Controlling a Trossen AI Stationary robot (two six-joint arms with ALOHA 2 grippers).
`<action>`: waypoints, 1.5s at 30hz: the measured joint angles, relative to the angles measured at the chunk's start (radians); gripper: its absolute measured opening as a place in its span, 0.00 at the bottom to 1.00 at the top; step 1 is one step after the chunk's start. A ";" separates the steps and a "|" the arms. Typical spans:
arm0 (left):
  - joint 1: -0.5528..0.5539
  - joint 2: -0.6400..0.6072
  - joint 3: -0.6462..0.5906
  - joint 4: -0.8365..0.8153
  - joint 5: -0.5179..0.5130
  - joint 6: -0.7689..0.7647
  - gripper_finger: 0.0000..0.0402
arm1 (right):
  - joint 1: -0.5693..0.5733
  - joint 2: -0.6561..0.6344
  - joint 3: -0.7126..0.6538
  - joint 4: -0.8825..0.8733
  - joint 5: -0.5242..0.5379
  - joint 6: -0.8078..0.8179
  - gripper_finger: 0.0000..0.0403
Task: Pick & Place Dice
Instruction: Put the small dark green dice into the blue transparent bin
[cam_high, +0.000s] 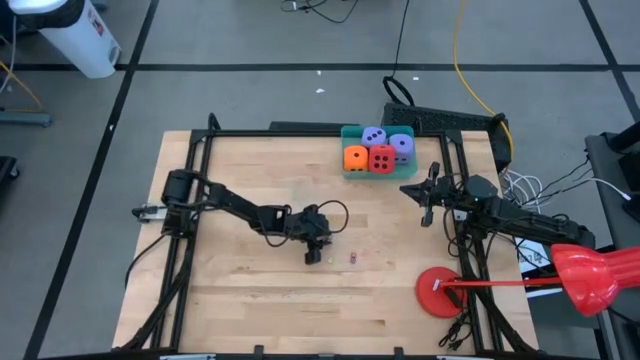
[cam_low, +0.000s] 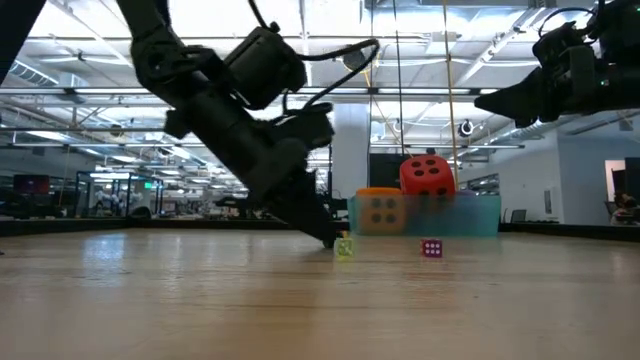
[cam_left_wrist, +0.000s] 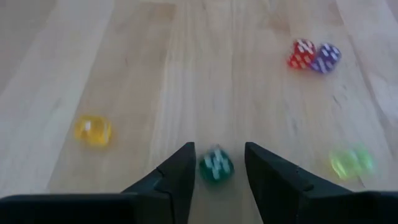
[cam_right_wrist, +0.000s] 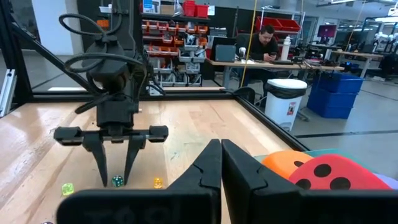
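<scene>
1. The left arm reaches from the left side of the wooden table (cam_high: 250, 290) toward its middle, and the left hand (cam_high: 314, 256) points down with its fingertips at the surface.
2. In the left wrist view the left hand (cam_left_wrist: 216, 163) has its fingers apart, with a tiny green die (cam_left_wrist: 216, 166) lying between them, not clamped.
3. Other tiny dice lie scattered on the table around it: a yellow die (cam_left_wrist: 93, 130) to one side, a lime-green die (cam_left_wrist: 349, 160) to the other, and a red die (cam_left_wrist: 301, 54) touching a purple die (cam_left_wrist: 326, 57) farther off.
4. Toward the far edge, right of centre, a teal tray (cam_high: 349, 133) holds four large soft dice: two lavender dice (cam_high: 374, 136), an orange die (cam_high: 355, 157) and a red soft die (cam_high: 382, 158).
5. The right hand (cam_high: 423, 190) hovers above the table just right of the tray, its fingers pressed together on nothing.
6. A flat red disc (cam_high: 430, 297) lies near the front right corner.
</scene>
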 joint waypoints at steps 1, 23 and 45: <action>0.004 0.012 0.017 -0.010 0.004 0.000 0.38 | 0.000 0.000 0.000 -0.001 0.000 0.003 0.00; 0.034 -0.027 0.043 -0.241 0.126 0.158 0.38 | 0.000 0.006 0.000 -0.004 -0.001 -0.013 0.01; 0.040 -0.041 0.007 -0.108 0.122 0.114 0.29 | 0.000 0.006 0.000 0.000 -0.026 -0.013 0.01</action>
